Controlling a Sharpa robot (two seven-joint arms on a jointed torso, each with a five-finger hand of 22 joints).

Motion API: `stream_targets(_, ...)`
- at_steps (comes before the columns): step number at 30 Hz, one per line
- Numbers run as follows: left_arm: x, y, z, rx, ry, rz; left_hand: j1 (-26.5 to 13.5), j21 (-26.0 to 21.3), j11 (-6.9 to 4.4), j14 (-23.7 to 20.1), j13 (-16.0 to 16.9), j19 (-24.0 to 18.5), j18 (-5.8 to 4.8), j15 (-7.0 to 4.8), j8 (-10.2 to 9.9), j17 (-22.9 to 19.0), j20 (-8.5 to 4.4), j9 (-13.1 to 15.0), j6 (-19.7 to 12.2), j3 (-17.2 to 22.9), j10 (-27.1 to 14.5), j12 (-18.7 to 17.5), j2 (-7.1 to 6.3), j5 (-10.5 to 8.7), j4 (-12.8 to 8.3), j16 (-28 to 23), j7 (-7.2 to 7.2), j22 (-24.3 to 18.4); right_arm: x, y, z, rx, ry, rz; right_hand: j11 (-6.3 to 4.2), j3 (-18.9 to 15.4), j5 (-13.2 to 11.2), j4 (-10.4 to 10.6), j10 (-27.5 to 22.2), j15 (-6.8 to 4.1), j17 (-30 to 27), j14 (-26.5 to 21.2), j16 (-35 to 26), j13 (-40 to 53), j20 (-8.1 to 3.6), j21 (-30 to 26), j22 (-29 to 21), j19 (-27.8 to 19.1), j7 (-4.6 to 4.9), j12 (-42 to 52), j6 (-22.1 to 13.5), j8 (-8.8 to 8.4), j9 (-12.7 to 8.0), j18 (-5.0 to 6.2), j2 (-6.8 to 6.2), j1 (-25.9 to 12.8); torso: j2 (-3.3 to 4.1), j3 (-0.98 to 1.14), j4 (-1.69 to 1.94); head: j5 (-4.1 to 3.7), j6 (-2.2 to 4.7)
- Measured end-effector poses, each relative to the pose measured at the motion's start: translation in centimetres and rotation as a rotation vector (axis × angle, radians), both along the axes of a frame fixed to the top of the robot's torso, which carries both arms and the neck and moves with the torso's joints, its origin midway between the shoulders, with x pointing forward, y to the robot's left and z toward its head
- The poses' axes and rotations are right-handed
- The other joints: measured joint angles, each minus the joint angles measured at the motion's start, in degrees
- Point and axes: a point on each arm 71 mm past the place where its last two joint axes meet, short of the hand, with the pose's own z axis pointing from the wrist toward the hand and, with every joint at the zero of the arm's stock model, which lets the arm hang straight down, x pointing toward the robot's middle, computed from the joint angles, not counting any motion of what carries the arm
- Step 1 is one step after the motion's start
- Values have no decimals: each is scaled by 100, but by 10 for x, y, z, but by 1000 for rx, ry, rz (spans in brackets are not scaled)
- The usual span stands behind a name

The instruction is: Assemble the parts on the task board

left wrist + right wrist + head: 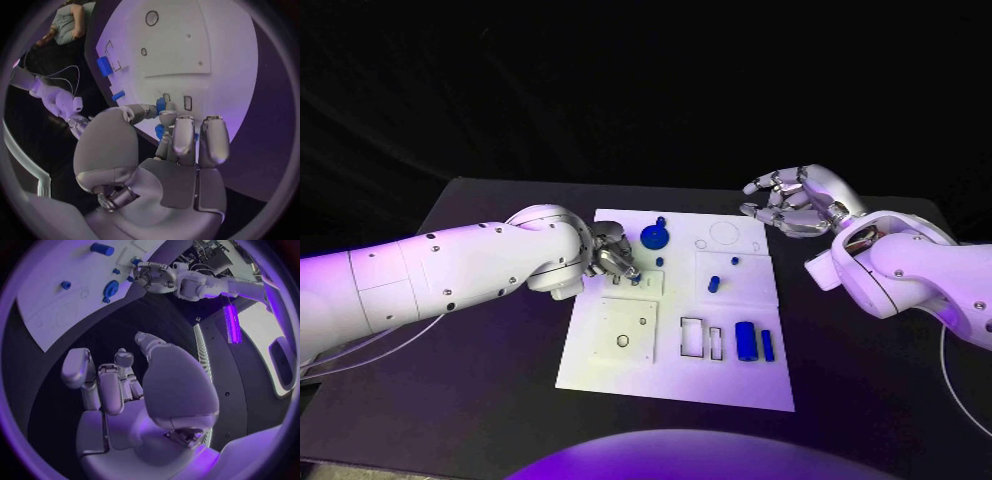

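Head view: the left hand (610, 255) pinches a small blue part (635, 279) on the flat white task board (675, 375) — the right hand (793, 200) hangs curled, empty.

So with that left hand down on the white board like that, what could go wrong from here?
The left hand has its fingertips on a small blue part near the task board's left edge; such a small piece could slip or tip out of its pinch. The round blue part lies just beside those fingers and might get nudged. The right hand hovers off the board's far right corner, too far away to help steady anything.
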Motion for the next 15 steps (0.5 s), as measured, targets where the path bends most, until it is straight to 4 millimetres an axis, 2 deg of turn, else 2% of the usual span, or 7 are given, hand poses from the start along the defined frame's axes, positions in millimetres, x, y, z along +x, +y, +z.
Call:
stream_targets(7,0,0,0,11,-8,-5,-59,0,-30,10,51,28,0,-10,4,5,-11,0,3,28,31,46,-15,0,-62,0,-2,20,0,0,0,0,0,-1,0,0,5,0,0,0,-5,0,0,0,0,0,0,0,0,0,0,0,5,0,0,0,4,-2,1,-18,-8)
stream_targets(9,0,1,0,15,-8,-7,-66,0,-17,10,64,28,0,-10,107,5,-11,0,2,28,44,46,-22,-1,-62,0,-2,20,0,-1,0,0,0,-1,0,0,32,0,0,0,-5,0,0,0,0,0,0,0,0,0,0,0,5,0,0,0,4,-2,1,-21,-14)
stream_targets(15,-1,2,-1,29,-1,-20,-66,0,-48,-2,154,28,0,-22,113,4,-11,0,3,19,132,119,-21,-2,-72,0,-3,20,0,-1,0,-1,1,-2,0,0,32,0,0,0,-5,0,0,0,0,0,0,0,0,0,0,0,5,0,0,0,9,-3,1,-27,-32)
